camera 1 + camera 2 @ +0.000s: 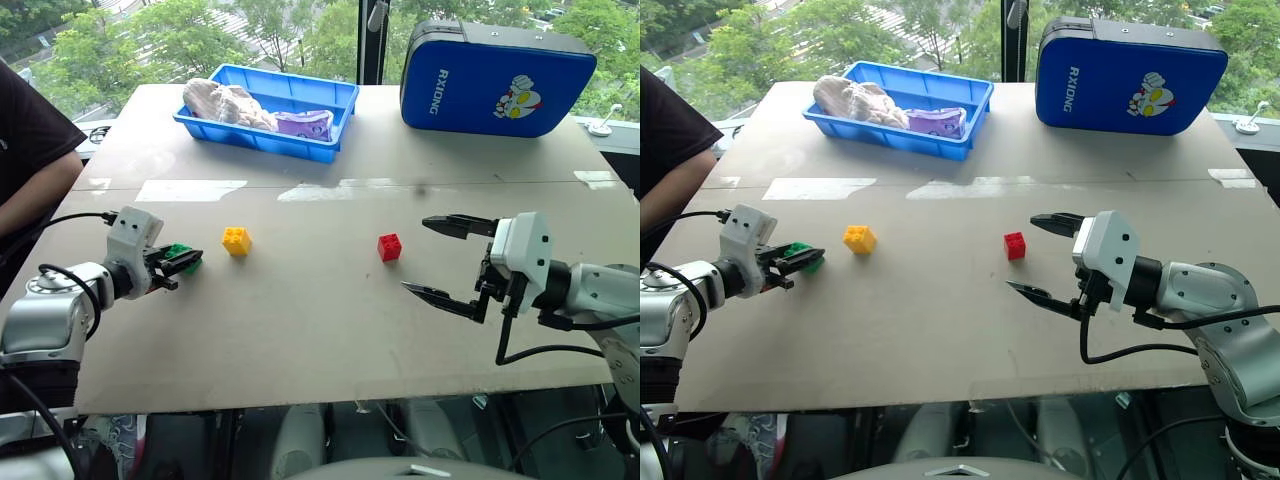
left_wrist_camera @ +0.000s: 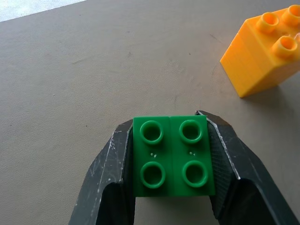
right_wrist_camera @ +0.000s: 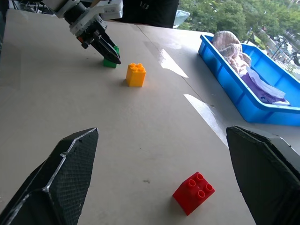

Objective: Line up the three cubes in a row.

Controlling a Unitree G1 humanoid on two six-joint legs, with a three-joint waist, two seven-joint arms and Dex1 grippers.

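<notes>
My left hand (image 2: 171, 154) is pinching the green cube (image 2: 172, 157). Its 2 black fingers (image 2: 108, 178) press on the 2 sides of the cube. The 4 round bumps on the cube point up. The cube is low, right at the table (image 1: 300, 300), on my left side. I cannot tell if it is touching the table or just above it.

The yellow cube (image 1: 236, 240) sits on the table just beside my left hand, a little more to the middle. It is not touching the green cube. It stands flat with its bumps up.

The red cube (image 1: 389, 246) sits more to my right, well apart from the yellow cube. It stands flat on the table too, turned a bit.

My right hand (image 1: 440, 258) is spread wide. It holds nothing. It hangs above the table near the red cube, on the right of it, and does not touch it. Its fingers point across to the left.

At the far side of the table is a blue tray (image 1: 335, 100) with some cloth things (image 1: 225, 103) in it. Next to it, on the right, stands a blue case (image 1: 495, 80) with a cartoon picture on it. A person's arm (image 1: 30, 185) in a dark sleeve shows at the left edge of the table.
</notes>
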